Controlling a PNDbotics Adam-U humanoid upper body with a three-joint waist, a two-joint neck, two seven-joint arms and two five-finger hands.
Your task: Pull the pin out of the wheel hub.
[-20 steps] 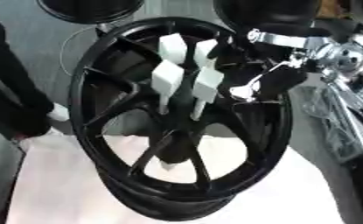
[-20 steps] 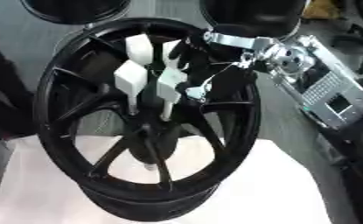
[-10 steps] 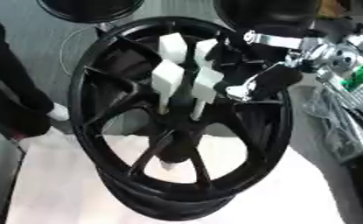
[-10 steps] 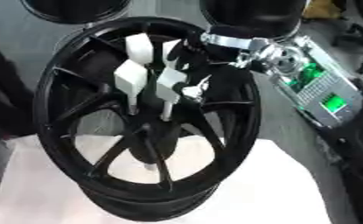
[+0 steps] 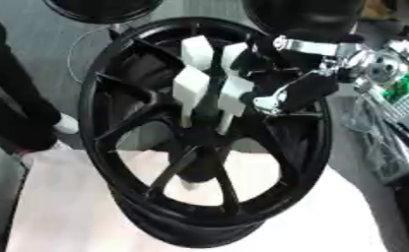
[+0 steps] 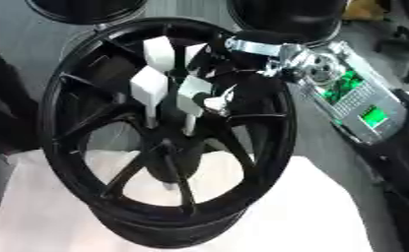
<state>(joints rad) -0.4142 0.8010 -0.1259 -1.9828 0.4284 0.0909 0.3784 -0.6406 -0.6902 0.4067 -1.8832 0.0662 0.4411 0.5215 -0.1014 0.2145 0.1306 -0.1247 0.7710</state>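
While I look down through the head camera, I see the big black wheel (image 5: pixel 203 142) lying flat on the white bench (image 5: pixel 61 211). At its middle, four white pins stick out of the hub (image 5: pixel 199 115). Each one has a fat white block on top and a thin stem that goes down into the hub.

My right hand (image 5: pixel 293 91) comes in from the upper right, inside the rim. Its fingers are curled and their tips are at the nearest pin (image 6: pixel 193 96), on that pin's right side. I think they are pinching its block, but the dark fingers blend into the dark wheel, so I cannot be sure they are closed on it. My left hand is not in either view.

I think the pin is light and stiff, maybe plastic. The thin stem looks like it could snap if I bend it, and the smooth block could slip. So I would hold the block on its two flat sides, not the stem, and pull straight out along the stem. The wheel looks heavy, so it should stay put. The other pins are close by, and I must not bump them.
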